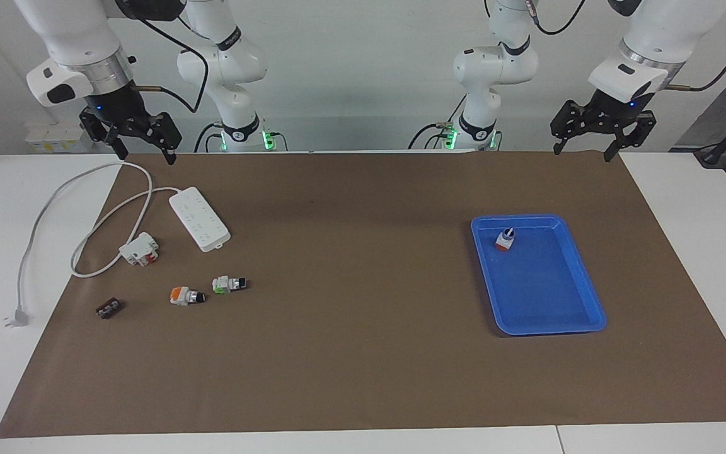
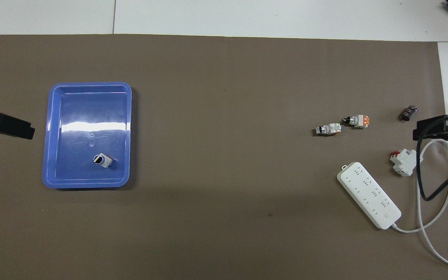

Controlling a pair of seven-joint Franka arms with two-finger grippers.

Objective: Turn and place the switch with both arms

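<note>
The switch (image 1: 505,239) stands in the blue tray (image 1: 580,277), in the part of it nearest the robots, knob up, with a red-orange face showing. It also shows in the overhead view (image 2: 102,160), inside the tray (image 2: 88,87). My left gripper (image 1: 582,153) is open and empty, raised over the mat, at the left arm's end of the table; it shows in the overhead view (image 2: 21,129) beside the tray. My right gripper (image 1: 147,156) is open and empty, raised at the right arm's end (image 2: 422,132).
Toward the right arm's end lie an orange-topped switch (image 1: 185,296), a paler-green switch with black knob (image 1: 229,284), a white-and-red block (image 1: 139,249), a small dark part (image 1: 109,308) and a white power strip (image 1: 200,218) with its cable.
</note>
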